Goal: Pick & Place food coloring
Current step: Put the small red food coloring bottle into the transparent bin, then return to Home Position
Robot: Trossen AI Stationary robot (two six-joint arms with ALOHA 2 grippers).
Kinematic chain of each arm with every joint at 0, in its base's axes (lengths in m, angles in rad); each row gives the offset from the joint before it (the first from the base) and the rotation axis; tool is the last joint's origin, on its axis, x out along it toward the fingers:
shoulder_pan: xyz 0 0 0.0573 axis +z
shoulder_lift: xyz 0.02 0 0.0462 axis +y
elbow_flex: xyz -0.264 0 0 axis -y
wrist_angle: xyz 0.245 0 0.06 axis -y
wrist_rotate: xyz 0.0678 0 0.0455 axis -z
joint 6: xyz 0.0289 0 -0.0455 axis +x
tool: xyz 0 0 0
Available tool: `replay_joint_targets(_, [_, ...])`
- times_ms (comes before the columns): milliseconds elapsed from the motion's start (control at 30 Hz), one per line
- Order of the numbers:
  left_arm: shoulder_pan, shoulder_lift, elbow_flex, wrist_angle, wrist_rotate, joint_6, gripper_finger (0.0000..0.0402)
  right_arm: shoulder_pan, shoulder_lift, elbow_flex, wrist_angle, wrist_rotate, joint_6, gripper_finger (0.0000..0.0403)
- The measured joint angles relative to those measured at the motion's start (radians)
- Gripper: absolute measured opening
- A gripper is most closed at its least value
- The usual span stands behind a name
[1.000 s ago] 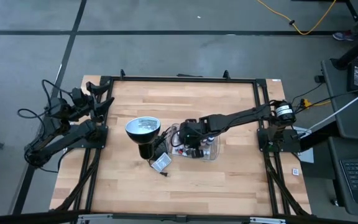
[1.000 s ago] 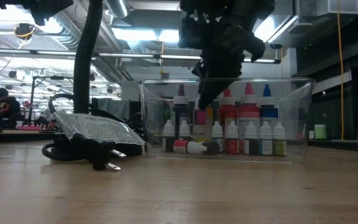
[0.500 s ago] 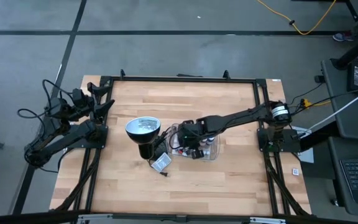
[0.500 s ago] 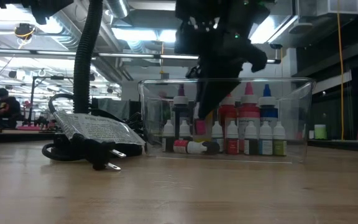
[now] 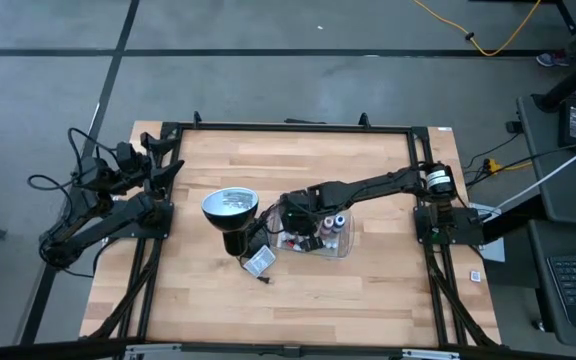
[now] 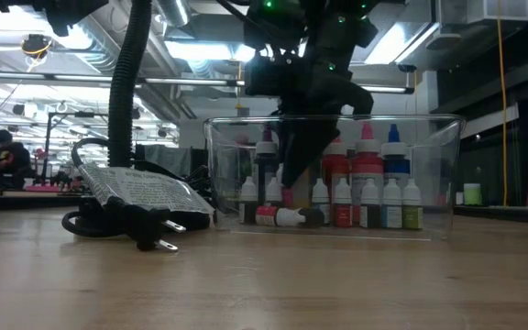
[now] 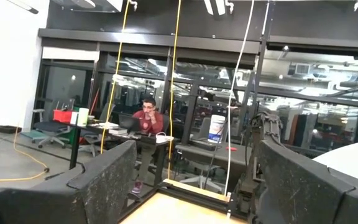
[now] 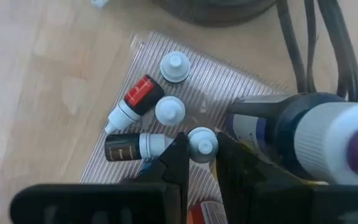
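Standing and lying inside the clear tray (image 6: pixel 434 183), the food coloring bottles (image 6: pixel 356 197) crowd its floor near mid-table; most are upright, while a red one (image 8: pixel 134 101) and a dark one (image 8: pixel 129 147) lie flat. The right gripper (image 8: pixel 196 163) reaches down into the tray's lamp-side end, its fingers narrowly parted around a white cap (image 8: pixel 202 144); whether they pinch it cannot be told. Beside the tray stand the lamp (image 5: pixel 231 212) and its plug (image 6: pixel 145 229). The left gripper (image 7: pixel 191 186) waits, spread wide and empty, at the table's left edge.
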Motion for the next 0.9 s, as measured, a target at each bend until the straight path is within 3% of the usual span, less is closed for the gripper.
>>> replay_joint_targets(467, [0.000, 0.000, 0.000, 0.001, 0.000, -0.001, 0.0333, -0.004, -0.003, -0.020, 0.045, -0.022, -0.001, 0.0063])
replay_joint_targets(900, [0.000, 0.000, 0.000, 0.001, 0.000, -0.009, 0.0333, -0.006, -0.002, -0.021, 0.046, -0.015, 0.001, 0.0117])
